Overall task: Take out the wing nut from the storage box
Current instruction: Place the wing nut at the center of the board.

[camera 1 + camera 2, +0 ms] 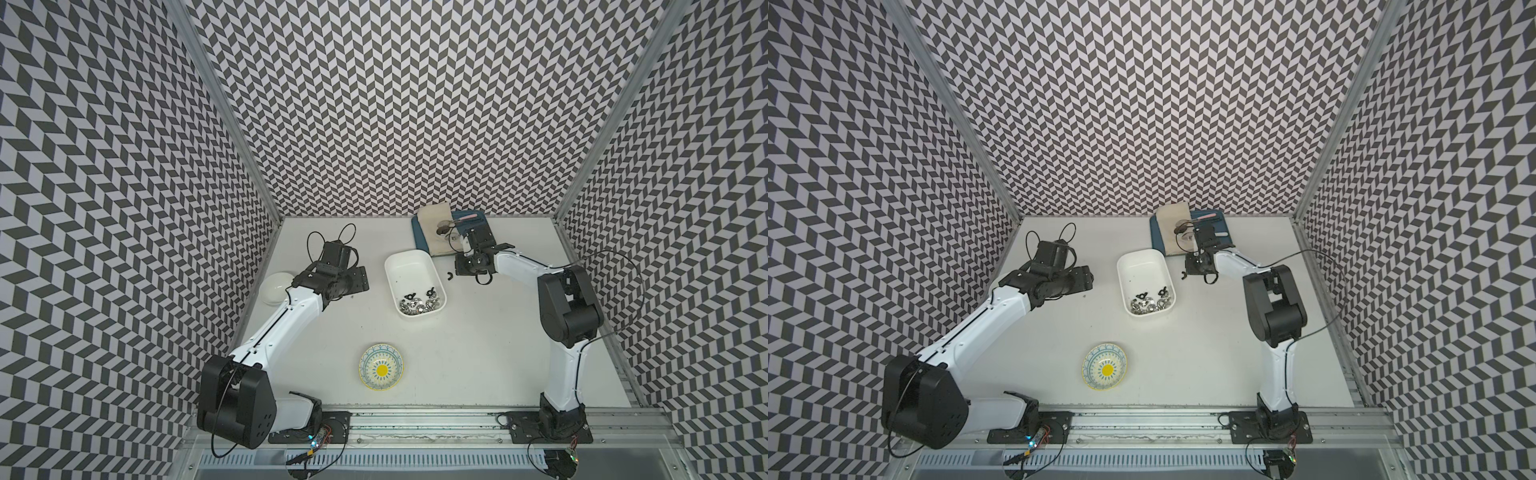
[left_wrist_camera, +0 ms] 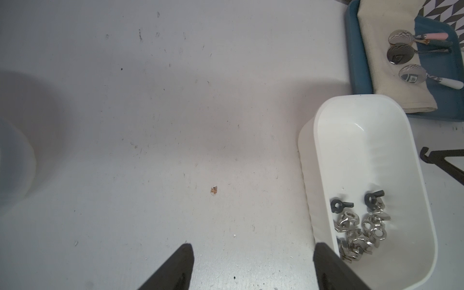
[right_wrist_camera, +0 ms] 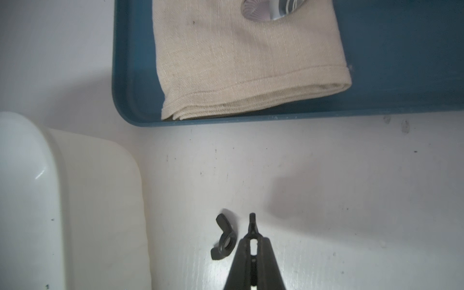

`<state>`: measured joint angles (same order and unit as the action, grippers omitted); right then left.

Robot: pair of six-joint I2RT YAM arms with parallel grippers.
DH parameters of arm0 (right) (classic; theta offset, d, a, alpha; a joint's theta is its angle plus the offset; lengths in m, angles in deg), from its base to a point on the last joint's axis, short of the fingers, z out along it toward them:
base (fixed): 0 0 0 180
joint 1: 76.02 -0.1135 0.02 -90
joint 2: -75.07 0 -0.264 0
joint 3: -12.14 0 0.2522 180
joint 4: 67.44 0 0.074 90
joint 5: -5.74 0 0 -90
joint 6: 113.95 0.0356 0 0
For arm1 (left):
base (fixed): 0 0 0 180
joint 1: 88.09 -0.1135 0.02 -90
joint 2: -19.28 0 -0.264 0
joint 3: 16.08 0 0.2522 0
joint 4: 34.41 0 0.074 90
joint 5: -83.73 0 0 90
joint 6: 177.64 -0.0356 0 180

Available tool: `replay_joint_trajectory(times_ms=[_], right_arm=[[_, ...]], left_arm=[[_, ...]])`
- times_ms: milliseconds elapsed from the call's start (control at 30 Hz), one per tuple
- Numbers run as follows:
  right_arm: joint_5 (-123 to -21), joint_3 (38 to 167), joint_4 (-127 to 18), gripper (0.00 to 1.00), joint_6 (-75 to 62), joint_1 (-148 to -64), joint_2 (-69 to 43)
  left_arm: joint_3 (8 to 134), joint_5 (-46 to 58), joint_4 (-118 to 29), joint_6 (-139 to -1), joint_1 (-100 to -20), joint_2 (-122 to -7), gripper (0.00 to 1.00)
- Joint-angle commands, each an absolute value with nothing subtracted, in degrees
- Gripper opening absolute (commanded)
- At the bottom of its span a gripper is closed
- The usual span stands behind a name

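The left gripper [image 2: 253,246] is hanging with jaws spread wide and empty beside the storage box [image 2: 364,150], whose near end is holding a heap of silver and black nuts [image 2: 359,231]. Farther back, a black wing nut [image 3: 224,241], two curved wings on a round hub, is lying on the table [image 3: 326,175] outside the box, just beside the right gripper [image 3: 252,229], whose jaws are pressing together on nothing; the blue tray [image 3: 401,62] is sitting beyond.
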<state>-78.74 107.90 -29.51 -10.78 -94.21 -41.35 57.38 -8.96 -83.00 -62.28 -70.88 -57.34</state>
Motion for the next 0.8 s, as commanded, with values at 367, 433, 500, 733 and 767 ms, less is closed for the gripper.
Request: replay_joint_trajectory(times_ms=[367,433,500,733,767], right_arm=[[-77.53,103.85,-33.32,0.09,-10.04,-94.47,-41.24],[-77.41,103.49,-33.38,0.11,-9.90,-94.52,-41.38],[-77.22,103.29,-33.46,0.13,-9.75,-94.47,-41.56],[-77.45,103.24,-33.26,0.22,-9.25,-94.48,-40.44],[-77.49,103.59,-33.05,0.23,-9.23,-94.47,-40.10]], left_arm=[[57.57,-8.86,-83.89,-61.64,-71.13,-55.35,0.79],[57.62,-8.64,-83.95,-61.63,-71.13,-55.30,0.79],[57.57,-8.64,-83.90,-61.64,-71.13,-55.12,0.79],[57.67,-8.68,-84.21,-61.65,-71.13,-54.55,0.79],[57.76,-8.64,-84.29,-61.63,-71.13,-54.55,0.79]])
